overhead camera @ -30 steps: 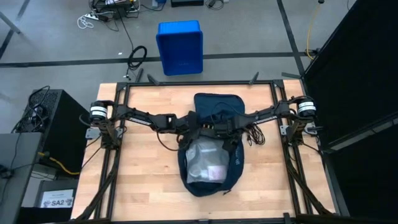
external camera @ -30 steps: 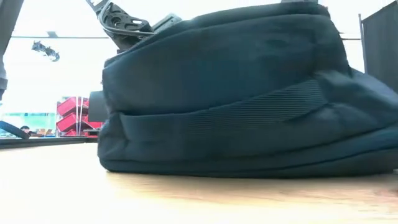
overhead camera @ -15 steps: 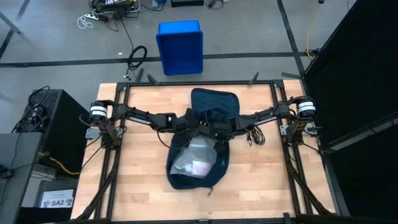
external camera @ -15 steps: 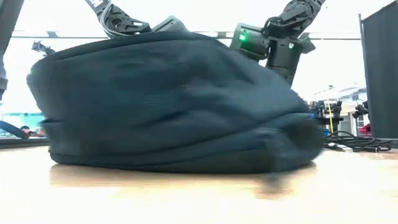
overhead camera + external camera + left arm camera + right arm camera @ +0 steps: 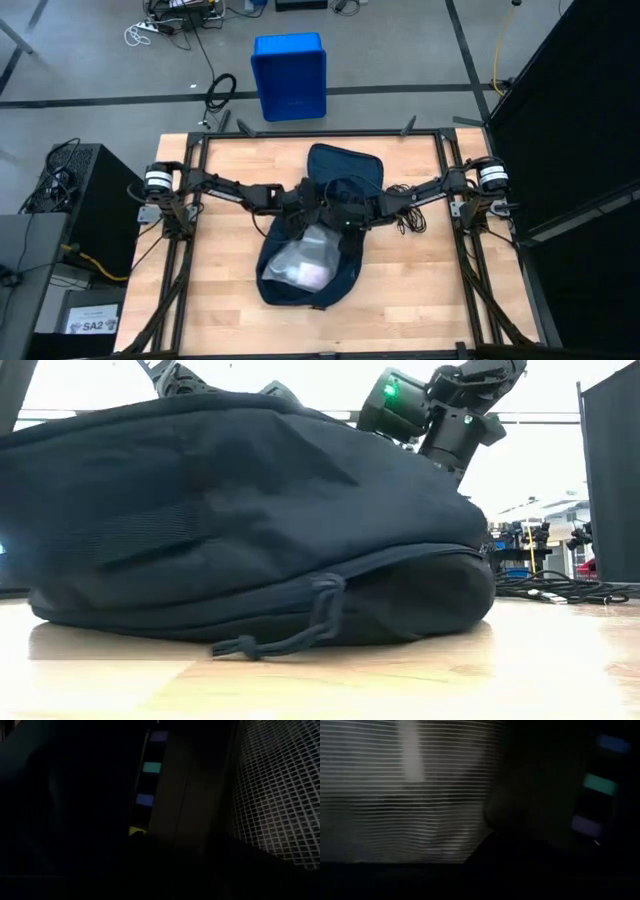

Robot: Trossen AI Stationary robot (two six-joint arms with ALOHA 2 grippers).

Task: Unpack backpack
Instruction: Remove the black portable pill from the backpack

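Note:
The dark navy backpack (image 5: 345, 165) lies flat on the wooden table's middle, its near end angled toward the left; the low view shows its side (image 5: 240, 530) and a knotted pull cord (image 5: 300, 632). A pale see-through panel or pouch (image 5: 303, 265) shows on its upper face. My left gripper (image 5: 308, 207) and my right gripper (image 5: 345, 213) meet over the backpack's middle, sunk among its folds. Both wrist views are dark, showing only mesh lining (image 5: 270, 795) and coloured stripes (image 5: 600, 785) close up. My right gripper is shut, slanting down into the backpack's middle from the table's right. The dark fabric hides its fingertips, so I cannot tell which part it touches or whether it holds any of it.
A bright blue bin (image 5: 289, 75) stands on the floor beyond the far edge. Black cables (image 5: 408, 215) lie on the table right of the backpack, and show in the low view (image 5: 560, 590). Bare wood (image 5: 215, 280) lies left and right of the backpack.
My right gripper has shifted a little toward the table's left and tipped at the wrist. The backpack's near end has swung toward the left edge while its far end stayed about where it was; in the low view its bulk has slid left, uncovering the right arm.

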